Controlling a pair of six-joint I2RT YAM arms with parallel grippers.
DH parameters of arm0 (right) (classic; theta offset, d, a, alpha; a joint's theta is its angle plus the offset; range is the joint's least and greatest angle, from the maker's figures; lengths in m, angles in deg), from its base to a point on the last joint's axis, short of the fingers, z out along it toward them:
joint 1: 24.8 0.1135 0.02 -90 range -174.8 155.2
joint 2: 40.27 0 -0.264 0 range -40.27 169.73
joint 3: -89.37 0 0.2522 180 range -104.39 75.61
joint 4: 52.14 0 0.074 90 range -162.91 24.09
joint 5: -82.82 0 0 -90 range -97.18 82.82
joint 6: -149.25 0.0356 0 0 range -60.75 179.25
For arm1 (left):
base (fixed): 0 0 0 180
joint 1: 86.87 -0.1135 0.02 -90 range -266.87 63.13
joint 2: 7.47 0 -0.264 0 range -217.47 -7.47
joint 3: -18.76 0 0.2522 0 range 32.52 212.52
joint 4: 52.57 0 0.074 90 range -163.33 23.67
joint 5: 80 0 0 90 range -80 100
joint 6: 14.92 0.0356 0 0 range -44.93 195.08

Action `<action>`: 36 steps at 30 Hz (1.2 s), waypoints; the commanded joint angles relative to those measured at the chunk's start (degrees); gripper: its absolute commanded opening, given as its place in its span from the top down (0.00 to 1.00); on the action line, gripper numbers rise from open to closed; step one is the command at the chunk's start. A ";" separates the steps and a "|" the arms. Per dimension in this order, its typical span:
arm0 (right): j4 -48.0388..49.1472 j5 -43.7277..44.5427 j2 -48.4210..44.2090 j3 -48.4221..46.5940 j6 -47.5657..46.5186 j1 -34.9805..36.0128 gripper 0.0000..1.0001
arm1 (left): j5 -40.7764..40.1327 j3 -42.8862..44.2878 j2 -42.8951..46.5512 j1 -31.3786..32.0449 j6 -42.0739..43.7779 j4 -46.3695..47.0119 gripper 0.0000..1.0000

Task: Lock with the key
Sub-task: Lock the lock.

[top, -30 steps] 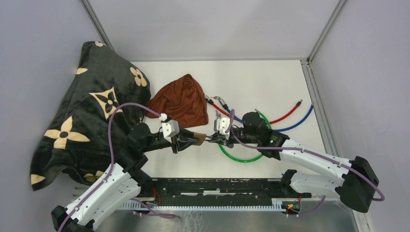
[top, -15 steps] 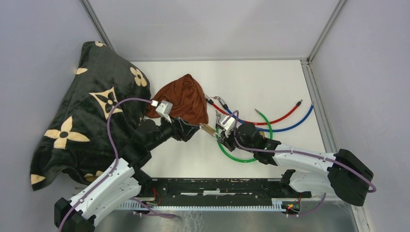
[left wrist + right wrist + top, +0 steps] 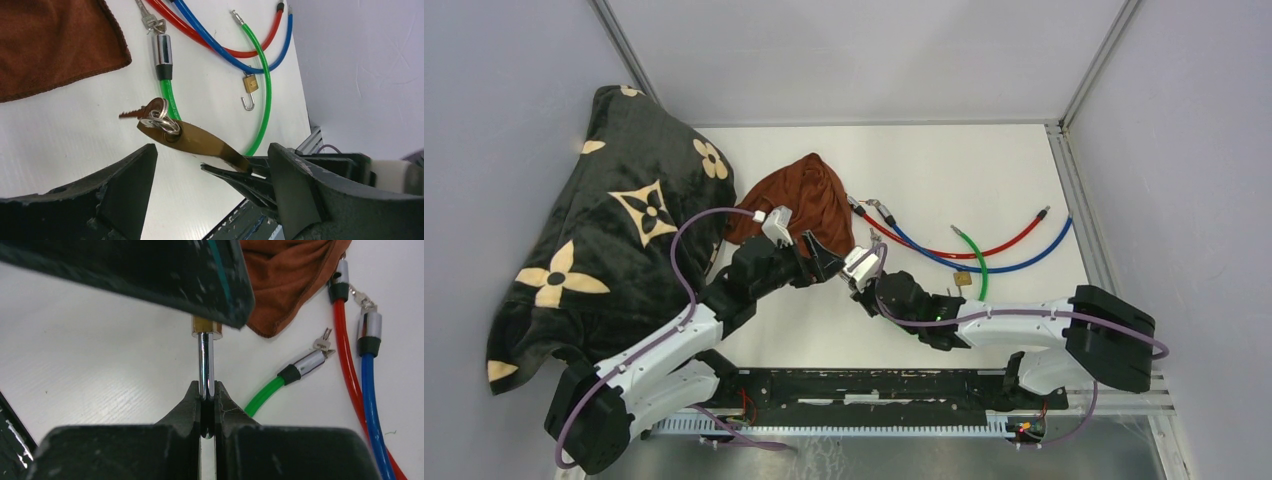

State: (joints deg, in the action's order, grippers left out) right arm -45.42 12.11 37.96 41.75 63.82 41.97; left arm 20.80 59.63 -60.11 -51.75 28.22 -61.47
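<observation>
Near the middle of the table [image 3: 924, 160], just off the front edge of the brown cloth [image 3: 799, 205], the two arms meet tip to tip. The right gripper [image 3: 207, 390] is pinched tight on the shackle of a brass padlock [image 3: 200, 142]. Seen edge-on from its own wrist camera, the shackle is only a thin shiny rod running up under a dark finger of the other arm. From the left wrist view the padlock hangs in the air above the table, carrying a key ring [image 3: 160, 119] with the key [image 3: 132, 113] pointing away towards the cloth. The left gripper [image 3: 212, 155] is spread wide with its fingers on either side of the padlock, touching neither it nor the key. A second padlock [image 3: 250, 84] is not in either gripper. It lies flat on the table well to the right, just beside the inner curve of the green cable [image 3: 265, 90], with its shackle swung out like a hook. The red cable [image 3: 1004, 240] and blue cable [image 3: 1034, 258] curve across the table beyond it, and a dark patterned blanket [image 3: 594, 230] is heaped on the left side.
</observation>
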 commanded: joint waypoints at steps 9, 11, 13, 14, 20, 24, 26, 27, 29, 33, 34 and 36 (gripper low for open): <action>9.84 9.75 3.50 -9.05 -8.74 6.27 1.00 | -5.82 2.54 -1.85 0.09 -3.09 -1.34 0.66; 9.68 9.85 3.42 -8.73 -9.03 6.36 1.00 | -6.44 2.23 -1.34 0.14 -2.56 -2.00 0.90; 9.66 9.43 3.17 -8.22 -9.51 6.36 1.00 | -6.57 1.86 -0.82 0.05 -1.17 -2.16 0.98; 9.82 8.41 3.02 -8.00 -9.82 6.36 1.00 | -6.54 1.69 -0.49 0.07 -0.34 -2.22 0.98; 6.19 -1.01 0.76 -7.27 -13.33 6.26 0.73 | -3.25 -0.11 1.74 -0.54 13.61 0.24 0.98; 1.11 -8.34 -4.71 -4.50 -14.87 5.56 0.31 | 3.41 -1.07 4.25 -0.59 24.08 2.05 0.98; -3.19 -13.50 -9.83 -2.85 -16.12 4.45 0.19 | 6.01 -0.83 5.59 -0.63 30.08 1.11 0.98; -5.98 -16.88 -12.25 -2.18 -16.90 3.39 0.15 | 7.20 -0.61 5.89 -0.66 32.97 -0.41 0.98; -11.48 -24.77 -17.98 -1.16 -18.53 1.07 0.12 | 11.67 -0.29 6.39 -0.61 40.32 -2.92 0.98; -17.83 -34.95 -26.00 0.44 -22.22 -3.70 0.08 | 22.86 1.05 6.54 -0.58 57.95 -11.30 0.98; -18.19 -36.59 -26.77 0.40 -23.34 -4.71 0.07 | 24.93 1.66 6.29 -0.57 61.85 -13.45 0.98; -18.93 -39.26 -25.83 -0.78 -25.45 -6.40 0.07 | 28.17 3.12 5.70 -0.54 67.57 -18.08 0.98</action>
State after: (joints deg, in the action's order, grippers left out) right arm -59.03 -16.33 12.15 41.46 43.72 38.21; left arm 36.26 57.53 -54.91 -52.39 74.89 -74.34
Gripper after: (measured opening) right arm 0.931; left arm 0.231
